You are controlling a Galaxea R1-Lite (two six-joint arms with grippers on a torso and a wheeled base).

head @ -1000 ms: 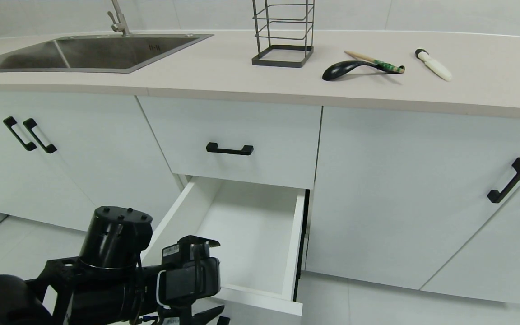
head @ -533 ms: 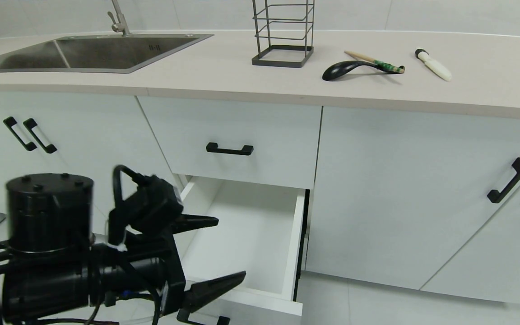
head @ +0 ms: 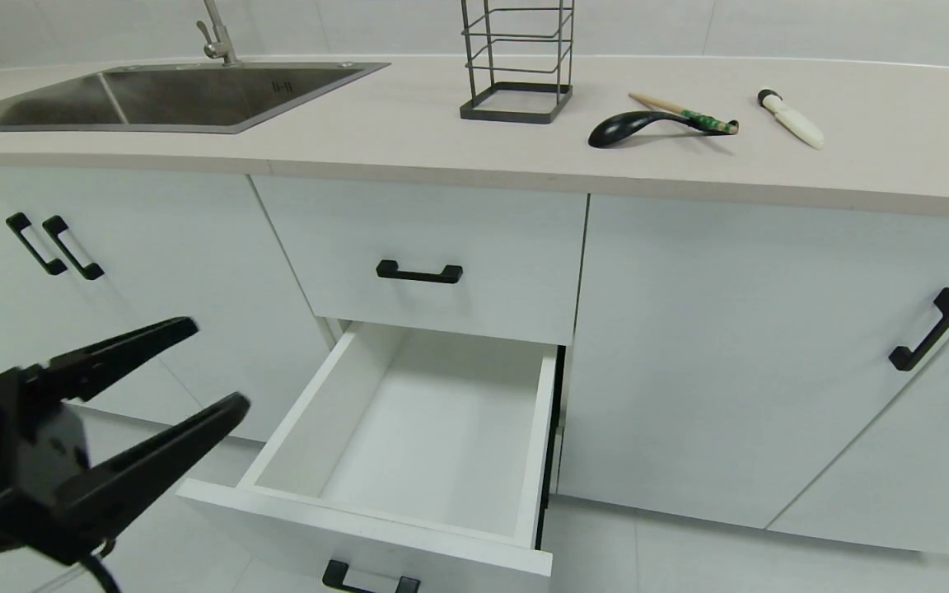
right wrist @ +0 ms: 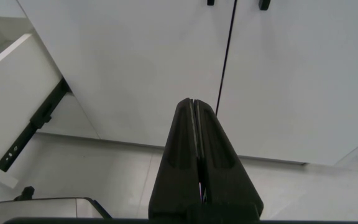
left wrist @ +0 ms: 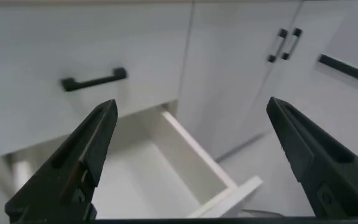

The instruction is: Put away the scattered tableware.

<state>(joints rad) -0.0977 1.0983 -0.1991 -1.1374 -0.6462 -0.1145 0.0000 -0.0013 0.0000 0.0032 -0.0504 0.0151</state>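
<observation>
Item 1. Left gripper [head: 220, 362]: black, its two long fingers spread wide with nothing between them. Held to the left of the open drawer [head: 301, 403], at about the height of that drawer's rim.

Item 2. Sink [head: 194, 91]: steel, set into the countertop [head: 359, 148], up and to the left of the open drawer. The faucet [head: 215, 33] stands at its back edge.

Item 3. Open drawer: white, the lower of two, pulled well out, with its inside bare. The closed drawer directly above it carries a black handle [head: 418, 272].

Item 4. Wire rack [head: 516, 111]: dark, upright, on the countertop above the open drawer, toward its right side.

Item 5. Black spoon [head: 619, 128]: on the countertop, up and to the right of the open drawer, bowl end nearest the rack. Its handle end appears to touch the chopsticks.

Item 6. Chopsticks [head: 680, 107]: wooden with a green band, lying just behind the spoon.

Item 7. White utensil with a black end [head: 792, 121]: on the countertop, farthest right of the open drawer, apart from the chopsticks.

Item 8. Right gripper [right wrist: 194, 109]: fingers pressed flat together and holding nothing. It is low, in front of the closed cabinet doors beside the open drawer's railed side.
</observation>
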